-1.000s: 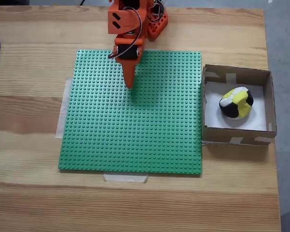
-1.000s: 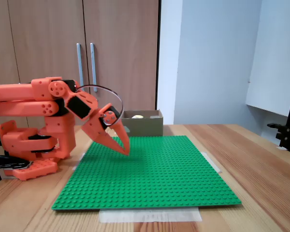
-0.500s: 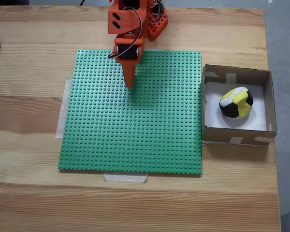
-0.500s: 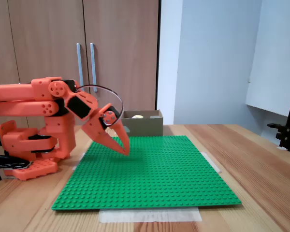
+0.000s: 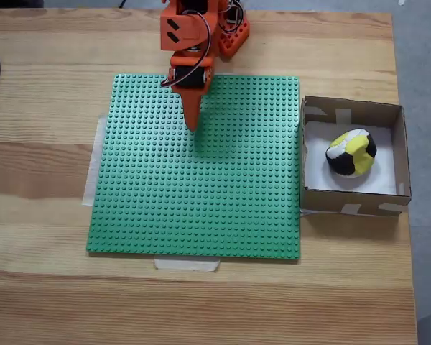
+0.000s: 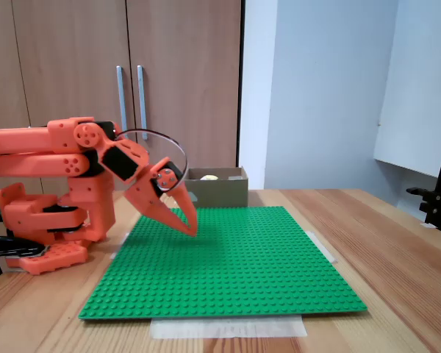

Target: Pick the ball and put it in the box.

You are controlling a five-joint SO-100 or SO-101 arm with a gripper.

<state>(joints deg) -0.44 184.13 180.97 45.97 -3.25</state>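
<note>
Nothing moved since prev frames | ball in box | hand pressed together, empty, over green plate | task looks done; next: none req'd

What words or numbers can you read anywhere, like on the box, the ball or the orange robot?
There are none to read.
The box: plain cardboard with pale tape, no writing.
The ball: only yellow, black and white patches.
The orange arm: no label or number visible.
The green studded baseplate: any marks on the studs are too small to tell.
</note>
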